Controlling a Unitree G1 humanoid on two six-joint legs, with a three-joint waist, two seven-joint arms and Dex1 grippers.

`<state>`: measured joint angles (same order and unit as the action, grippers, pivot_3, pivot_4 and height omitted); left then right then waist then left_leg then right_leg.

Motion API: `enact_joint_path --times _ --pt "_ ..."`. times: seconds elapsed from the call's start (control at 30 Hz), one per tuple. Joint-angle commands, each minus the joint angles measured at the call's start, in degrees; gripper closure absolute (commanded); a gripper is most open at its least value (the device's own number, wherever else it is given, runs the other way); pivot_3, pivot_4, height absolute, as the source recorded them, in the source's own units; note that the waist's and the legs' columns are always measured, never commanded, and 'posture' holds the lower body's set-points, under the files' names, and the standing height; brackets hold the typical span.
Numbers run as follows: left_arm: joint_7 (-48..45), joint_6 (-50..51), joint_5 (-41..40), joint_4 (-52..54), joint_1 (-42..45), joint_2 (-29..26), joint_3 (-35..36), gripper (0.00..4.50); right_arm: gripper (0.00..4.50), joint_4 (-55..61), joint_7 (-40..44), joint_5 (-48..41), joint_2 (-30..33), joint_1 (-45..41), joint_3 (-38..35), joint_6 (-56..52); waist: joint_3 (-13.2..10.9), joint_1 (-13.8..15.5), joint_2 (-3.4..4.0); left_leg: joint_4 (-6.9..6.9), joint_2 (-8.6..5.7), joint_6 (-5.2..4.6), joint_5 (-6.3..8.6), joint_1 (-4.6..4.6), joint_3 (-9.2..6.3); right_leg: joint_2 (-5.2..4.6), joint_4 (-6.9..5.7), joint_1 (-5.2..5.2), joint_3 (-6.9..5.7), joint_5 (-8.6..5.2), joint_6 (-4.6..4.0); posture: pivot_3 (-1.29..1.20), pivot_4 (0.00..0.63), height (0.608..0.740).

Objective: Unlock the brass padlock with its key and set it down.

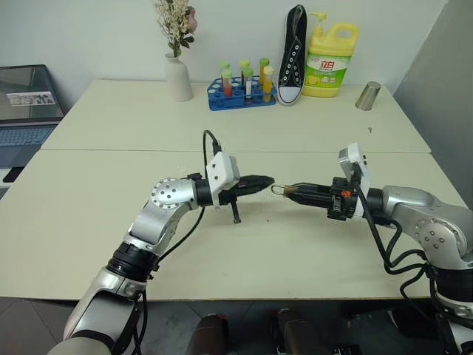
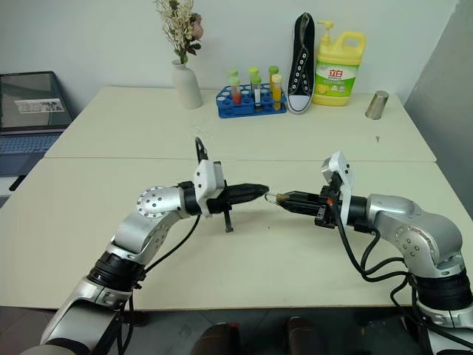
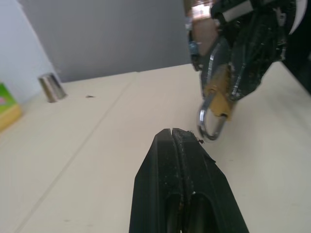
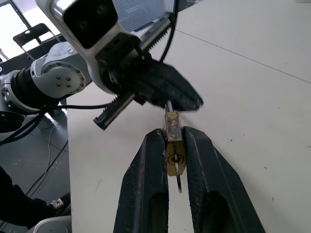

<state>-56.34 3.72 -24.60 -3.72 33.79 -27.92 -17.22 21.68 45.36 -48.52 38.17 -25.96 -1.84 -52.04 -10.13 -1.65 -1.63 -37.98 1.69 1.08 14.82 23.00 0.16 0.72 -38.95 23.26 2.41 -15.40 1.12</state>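
Pinching the brass padlock between its two black fingers, the right gripper pointed level toward the robot's left, above the near half of the table. The lock's gold body sat clamped between the pads, its keyhole face showing in the right wrist view, with the key, a thin silvery sliver, standing out of that face. The silvery shackle stuck out past the fingertips as a closed-looking loop, aimed straight at the other arm.

Facing it, the left gripper pointed level toward the robot's right, its fingers pressed tight together with nothing between them. Its tip sat just beside the shackle; whether the two touched could not be told. Both grippers met nose to nose over the middle of the near tabletop, well above the surface.

Along the table's far edge stood a white vase of dried flowers, a blue rack of coloured tubes, a black sneaker propped upright, and a yellow detergent bottle. Nearer the far right corner stood a small metal cup. Off the table's far left edge sat a laptop.
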Motion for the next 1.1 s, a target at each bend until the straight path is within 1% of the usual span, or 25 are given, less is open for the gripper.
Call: enact_joint_path --times 0.03,0.27,0.5,0.63,0.83,1.1 --pt "-1.73 3.06 -1.58 3.17 0.27 1.48 1.52 4.50 4.35 2.32 -0.39 -1.51 0.31 -0.09 -2.50 0.08 0.00 0.00 0.00 0.00 0.00 0.00 0.00 0.00 0.00 0.00 0.00 0.00 0.01 0.00 0.00 0.00 0.150 0.740" --pt "-3.66 5.20 -0.40 4.45 -0.61 2.22 2.34 4.50 4.35 1.97 -0.62 -1.35 0.38 -0.19 -2.43 0.19 0.00 -0.04 0.00 0.01 0.01 0.00 0.00 -0.01 -0.01 0.01 0.00 0.00 0.07 0.00 0.00 0.00 0.150 0.740" --pt "-4.49 14.11 -5.07 11.56 -2.60 0.15 5.35 4.50 4.35 1.08 0.33 0.07 1.00 0.21 -1.68 0.82 0.00 -0.02 0.00 0.00 0.01 0.00 0.00 0.00 -0.03 0.00 0.00 0.00 0.09 0.00 0.00 0.00 0.150 0.740" --pt "-3.76 17.99 -6.95 13.80 -2.45 0.44 7.00 4.50 4.35 0.84 0.70 0.61 1.05 0.39 -1.34 0.96 0.00 -0.01 0.00 0.00 0.01 0.00 0.00 0.00 -0.03 0.00 0.00 0.00 0.09 -0.01 0.00 0.00 0.150 0.740" --pt "-2.59 20.91 -8.02 14.68 -1.54 1.86 8.41 4.50 4.35 0.91 1.46 1.14 1.07 0.62 -0.84 0.97 -0.01 0.00 -0.01 0.00 0.00 0.00 0.00 -0.01 -0.03 0.00 0.00 0.00 0.08 -0.01 0.00 0.00 0.150 0.740" --pt "-1.91 20.11 -6.39 12.93 -0.60 2.94 8.30 4.50 4.35 1.30 1.80 1.26 0.79 0.82 -0.64 0.82 -0.01 -0.01 -0.01 0.00 0.00 0.00 0.00 -0.01 -0.02 0.00 0.01 0.00 0.09 -0.01 0.00 0.00 0.150 0.740"
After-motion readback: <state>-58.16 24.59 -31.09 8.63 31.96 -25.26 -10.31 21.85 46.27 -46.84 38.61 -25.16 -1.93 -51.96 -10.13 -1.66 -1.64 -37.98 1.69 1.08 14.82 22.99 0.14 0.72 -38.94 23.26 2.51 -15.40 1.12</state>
